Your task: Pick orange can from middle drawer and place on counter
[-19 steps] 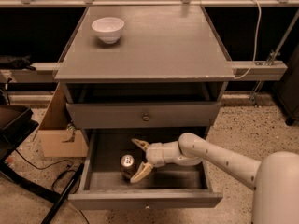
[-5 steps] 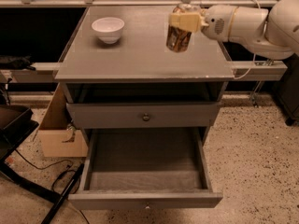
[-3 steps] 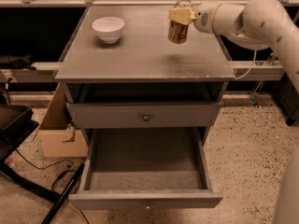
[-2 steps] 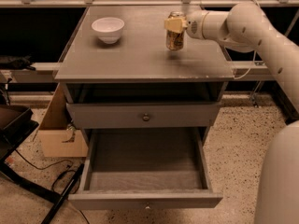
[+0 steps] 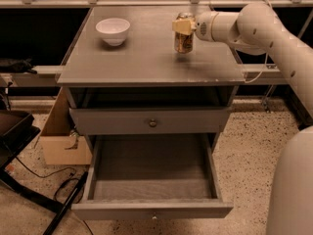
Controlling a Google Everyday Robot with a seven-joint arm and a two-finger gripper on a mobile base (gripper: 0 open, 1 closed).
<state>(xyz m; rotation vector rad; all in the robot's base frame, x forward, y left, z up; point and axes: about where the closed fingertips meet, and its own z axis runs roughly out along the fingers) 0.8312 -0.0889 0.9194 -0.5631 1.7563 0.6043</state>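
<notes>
While the gripper (image 5: 185,26) opens around the orange can (image 5: 184,39) at the right rear of the counter (image 5: 146,58), risks are logged per item.

1. Counter: the surface is flat, with bare room on every side of the can. The right edge is near the can but not beside it. Judgement: a sideways drag on release could slide the can toward that edge.
2. Middle drawer (image 5: 151,177): pulled open, nothing visible inside, well below and forward of the can. Judgement: a can that tips and rolls off the front edge could land in it.
3. Arm (image 5: 274,28): reaches in from the right, over the right edge. Judgement: a low, sweeping retreat could clip the can.
4. White bowl (image 5: 113,30): rear left, well apart from the can. Judgement: no collision concern.
5. Gripper: the fingers are opening at the can's upper part, near the silver top. I cannot tell whether the base touches the surface or hangs just above it. Judgement: letting go over a gap means a short drop and a wobble, and so high a grip could lever the can over if 1 finger drags.
6. Orange can: upright, long axis vertical, silver top up, base toward the surface, no tilt visible.
</notes>
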